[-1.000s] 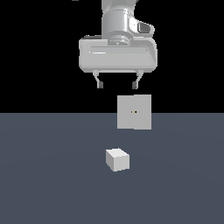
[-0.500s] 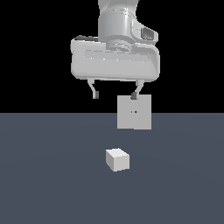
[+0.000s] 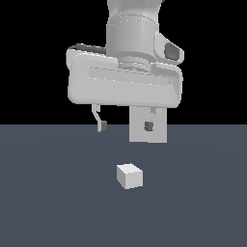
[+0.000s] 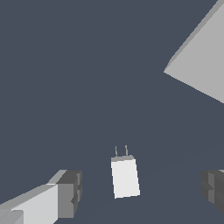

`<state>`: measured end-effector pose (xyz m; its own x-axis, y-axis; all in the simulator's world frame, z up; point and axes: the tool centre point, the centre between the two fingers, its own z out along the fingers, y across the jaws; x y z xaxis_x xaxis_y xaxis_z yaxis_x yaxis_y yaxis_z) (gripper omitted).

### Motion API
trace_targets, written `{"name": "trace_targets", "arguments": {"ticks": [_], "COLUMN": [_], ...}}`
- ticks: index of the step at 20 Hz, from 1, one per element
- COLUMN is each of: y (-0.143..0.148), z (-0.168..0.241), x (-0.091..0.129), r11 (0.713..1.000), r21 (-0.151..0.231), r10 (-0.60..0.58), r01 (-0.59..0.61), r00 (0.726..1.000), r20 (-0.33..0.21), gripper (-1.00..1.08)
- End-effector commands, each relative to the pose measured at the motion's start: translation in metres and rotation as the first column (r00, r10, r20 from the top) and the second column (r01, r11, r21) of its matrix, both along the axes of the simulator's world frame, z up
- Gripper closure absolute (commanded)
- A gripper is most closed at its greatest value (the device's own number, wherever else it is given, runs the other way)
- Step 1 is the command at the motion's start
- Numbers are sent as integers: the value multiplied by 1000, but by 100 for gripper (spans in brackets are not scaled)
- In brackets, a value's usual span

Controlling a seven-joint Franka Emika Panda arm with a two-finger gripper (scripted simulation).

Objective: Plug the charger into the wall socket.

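Now gripper [image 3: 126, 127] wide open, empty, above charger [image 3: 129, 175].

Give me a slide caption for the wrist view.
Open claw above the charger, wall socket beyond.

- charger [image 3: 129, 175]: plain off-white, matte, no markings; 2 thin grey prongs
- wall socket [image 3: 159, 131]: flat light grey, unpatterned
- worktop [image 3: 48, 193]: even dark slate blue
- gripper [image 3: 126, 126]: pale grey-white body, dark grey finger pads [image 4: 70, 194]
- backdrop: solid black
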<state>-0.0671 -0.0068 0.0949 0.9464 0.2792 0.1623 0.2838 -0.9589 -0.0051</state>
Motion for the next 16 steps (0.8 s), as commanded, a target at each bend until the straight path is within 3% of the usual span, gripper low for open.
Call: {"name": "trace_targets", "arguments": {"ticks": [1, 16], "y": [0, -2], "z": [-9, -32], "x": [-7, -22], "r11": [999, 994], "r21": [2, 8], "r10": [33, 107], "r01": [-33, -108], "r00": [999, 993], "r20": [14, 43], "gripper": [-92, -92]}}
